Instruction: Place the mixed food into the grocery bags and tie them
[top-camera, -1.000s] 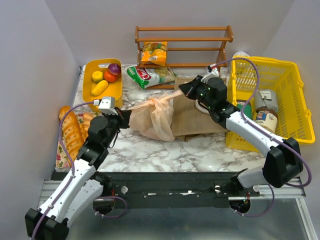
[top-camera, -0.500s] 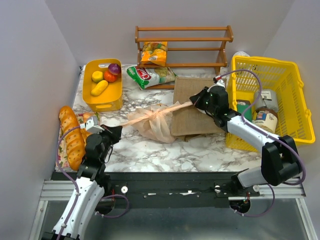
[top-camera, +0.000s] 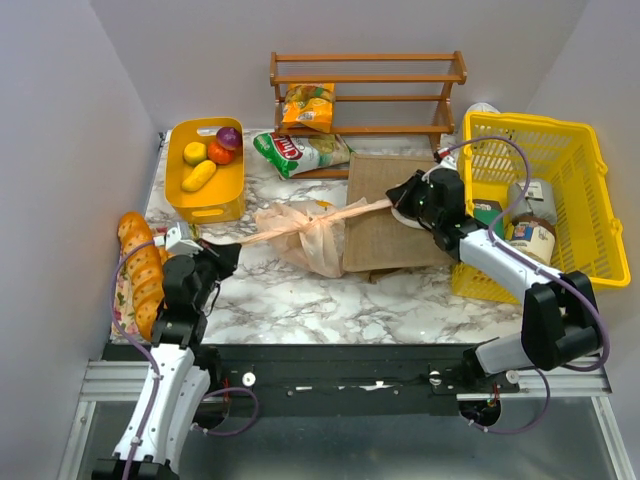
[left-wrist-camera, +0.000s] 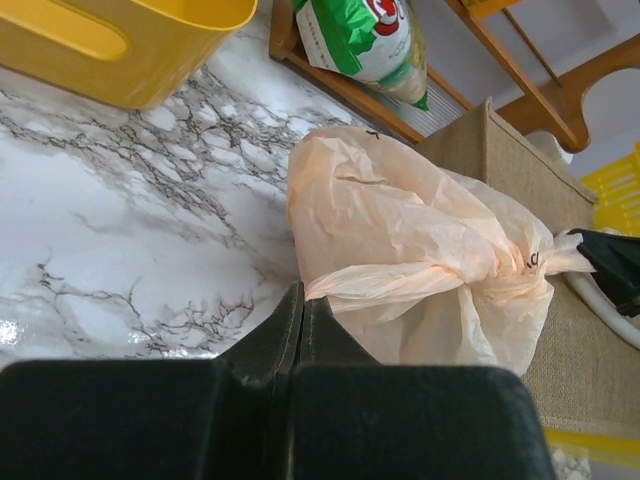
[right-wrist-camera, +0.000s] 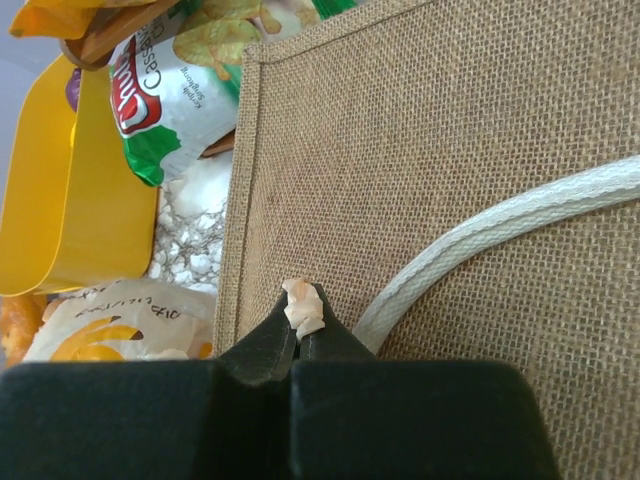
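Note:
The peach-orange plastic bag (top-camera: 305, 238) lies on the marble top, partly over the flat jute tote (top-camera: 390, 215), with its handles knotted (left-wrist-camera: 492, 268) and pulled out to both sides. My left gripper (top-camera: 228, 252) is shut on the left handle strand (left-wrist-camera: 385, 284), fingertips together (left-wrist-camera: 302, 296). My right gripper (top-camera: 396, 201) is shut on the right strand; a peach tuft shows between its tips (right-wrist-camera: 302, 306) over the tote (right-wrist-camera: 420, 140) and its white handle (right-wrist-camera: 500, 228). A green-and-white snack packet (top-camera: 298, 152) lies by the rack. What is inside the bag is hidden.
A yellow tub (top-camera: 228, 190) with fruit stands at the far left. Baguettes (top-camera: 140, 270) lie at the left edge. A wooden rack (top-camera: 365, 75) holds a yellow packet (top-camera: 308, 106). A yellow mesh basket (top-camera: 570, 150) with jars stands at the right.
Both grippers have pulled apart, the left back toward the near left, the right toward the basket. The handle strands have stretched taut and the knot has drawn tighter.

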